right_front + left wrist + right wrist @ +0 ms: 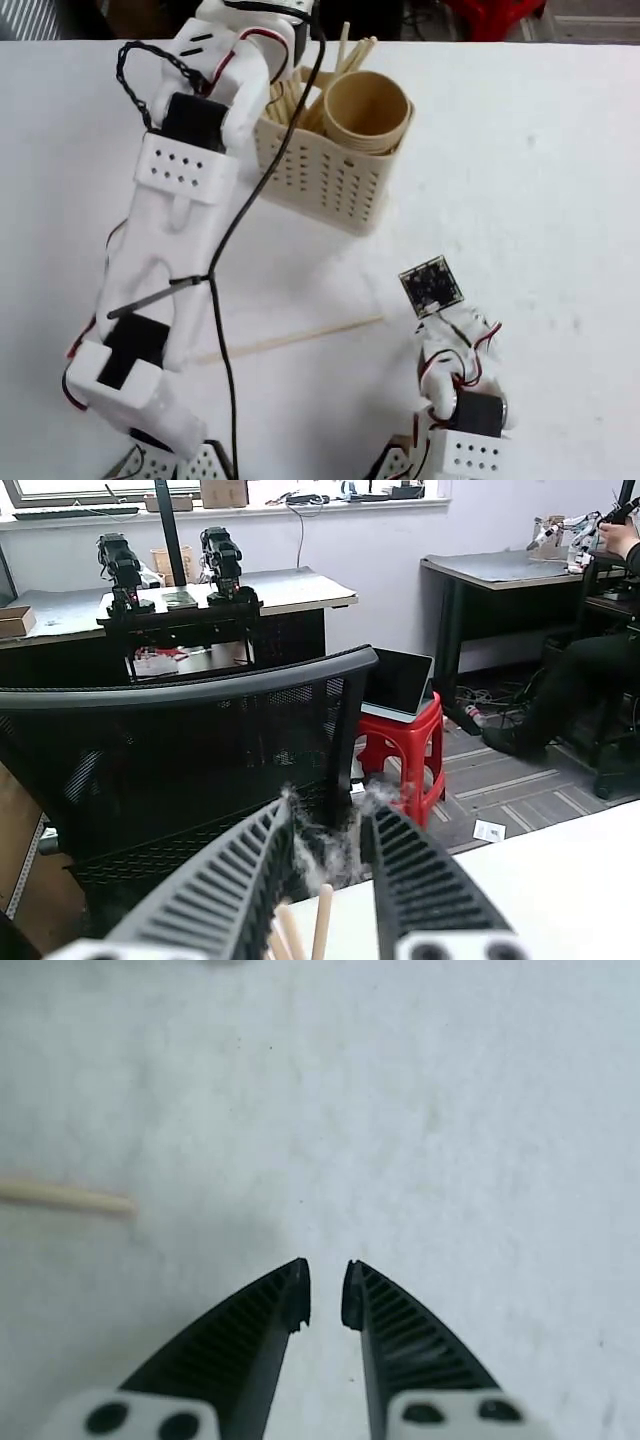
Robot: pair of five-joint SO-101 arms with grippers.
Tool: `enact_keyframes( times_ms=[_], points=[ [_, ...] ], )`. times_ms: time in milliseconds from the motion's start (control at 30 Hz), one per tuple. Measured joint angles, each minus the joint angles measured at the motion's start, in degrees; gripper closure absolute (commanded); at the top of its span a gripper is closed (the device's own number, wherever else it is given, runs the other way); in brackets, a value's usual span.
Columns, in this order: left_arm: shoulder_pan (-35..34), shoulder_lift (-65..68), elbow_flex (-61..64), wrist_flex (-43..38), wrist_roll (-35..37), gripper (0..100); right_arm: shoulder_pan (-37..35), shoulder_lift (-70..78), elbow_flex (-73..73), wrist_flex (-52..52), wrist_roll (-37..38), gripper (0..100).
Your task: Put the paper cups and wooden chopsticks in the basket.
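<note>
Wooden and thin, the loose chopstick lies flat on the white desk, in front of the basket and well apart from it. It is the one task thing I can see still outside. One end points toward the right arm, and in the right wrist view that end sits off to the side of the tool, not between its jaws. The other end passes under the left arm's black cable.

The basket already holds the paper cups, nested, and beside them the other chopsticks standing on end.

The right tool points down at bare desk, its jaws almost pressed together with a narrow slit between the tips and nothing in it. The left tool hangs over the basket with its jaws modestly spread. Chopstick tips poke up between them, and nothing looks pinched.

Several things could go wrong from here:
- **Missed grasp:** jaws this narrow would probably ride over so flat a stick, or shove it away.
- **Swinging stick:** held near one end, it would likely droop and swing.
- **Cable snag:** the cable over the far end might drag it as it lifts.
- **Crowded basket:** with the left arm parked above a full basket, the drop could strike that arm, or hit the rim and tip the basket.
</note>
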Motion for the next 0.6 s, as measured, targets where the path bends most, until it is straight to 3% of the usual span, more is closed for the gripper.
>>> enact_keyframes(
  times_ms=[167, 267, 467, 600],
  points=[
    [0.0, 0.0, 0.0, 0.4, 0.0, 92, 0.0, 0.0, 0.0, 0.0, 0.0, 92.9],
    [0.0, -0.2, 0.0, 4.5, 0.0, 97, 0.0, 0.0, 0.0, 0.0, 0.0, 92.9],
    [0.9, -6.9, 0.0, 24.6, 0.0, 98, 0.0, 0.0, 0.0, 0.0, 0.0, 92.9],
    [5.5, -14.6, 0.0, 40.4, 0.0, 97, 0.0, 0.0, 0.0, 0.0, 0.0, 92.9]
  ],
)
